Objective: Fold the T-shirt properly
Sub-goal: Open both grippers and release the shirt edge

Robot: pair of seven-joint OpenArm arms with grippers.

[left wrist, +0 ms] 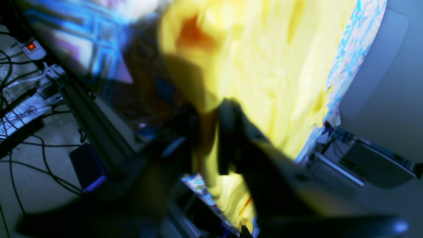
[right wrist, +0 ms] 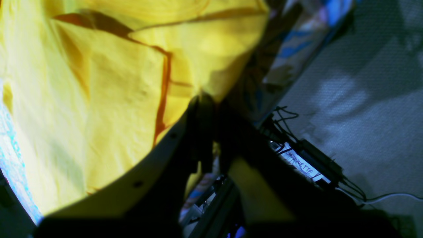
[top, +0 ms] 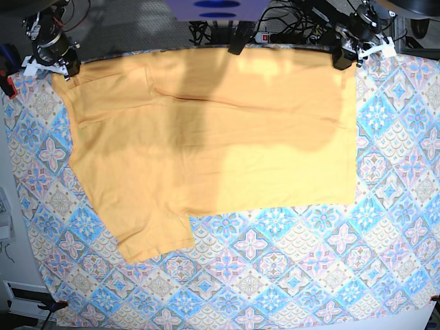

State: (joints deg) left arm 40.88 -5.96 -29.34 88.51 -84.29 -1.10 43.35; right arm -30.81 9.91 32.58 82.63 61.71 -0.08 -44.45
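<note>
The yellow-orange T-shirt (top: 227,151) lies spread sideways on the patterned tablecloth (top: 275,275), with one sleeve (top: 155,240) sticking out towards the near left. My left gripper (top: 342,60) is at the shirt's far right corner. In the left wrist view the left gripper (left wrist: 211,129) is slightly open around yellow fabric (left wrist: 264,66). My right gripper (top: 69,69) is at the far left corner. In the right wrist view the right gripper (right wrist: 211,109) is shut on the shirt's edge (right wrist: 99,99). A shallow crease runs along the shirt's far part.
Cables and a power strip (top: 275,31) lie behind the table's far edge, beside a blue-purple object (top: 216,8). The floor below shows a red-lit switch (left wrist: 30,46) and a labelled box (right wrist: 300,165). The tablecloth reaches the table's edges.
</note>
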